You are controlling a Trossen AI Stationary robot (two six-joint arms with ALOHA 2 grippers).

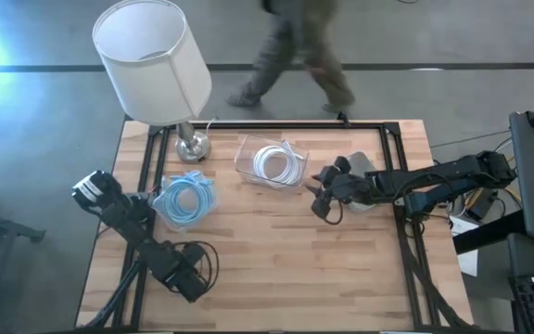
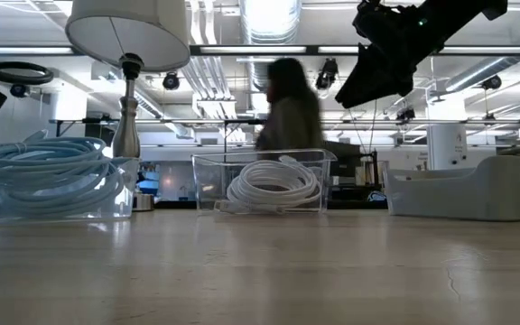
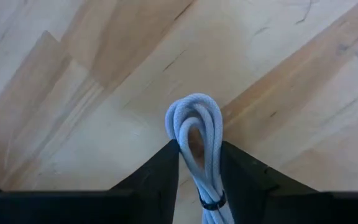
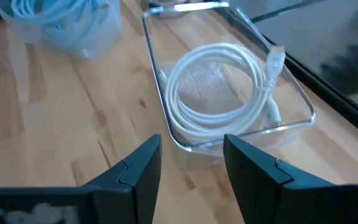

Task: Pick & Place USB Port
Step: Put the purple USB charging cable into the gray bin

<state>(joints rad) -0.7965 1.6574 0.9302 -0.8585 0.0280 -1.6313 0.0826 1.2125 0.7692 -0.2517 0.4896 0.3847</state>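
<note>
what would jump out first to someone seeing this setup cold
Probably the big white lamp at the table's back left corner, towering over everything. Next, the two clear trays mid-table: one holding a white coiled cable, one to its left heaped with light blue cable. Then the left gripper, shut on a bundled pale cable above the wood, while the right gripper hangs open facing the white cable's tray.

**Four cameras covering one tabletop**

One camera is looking straight down on the whole tabletop [image 1: 276,250]. Another is sitting at tabletop height, facing the room. Both wrist cameras are looking down closely; overhead, low and right wrist views are sharing the clear tray [image 4: 291,93].
</note>
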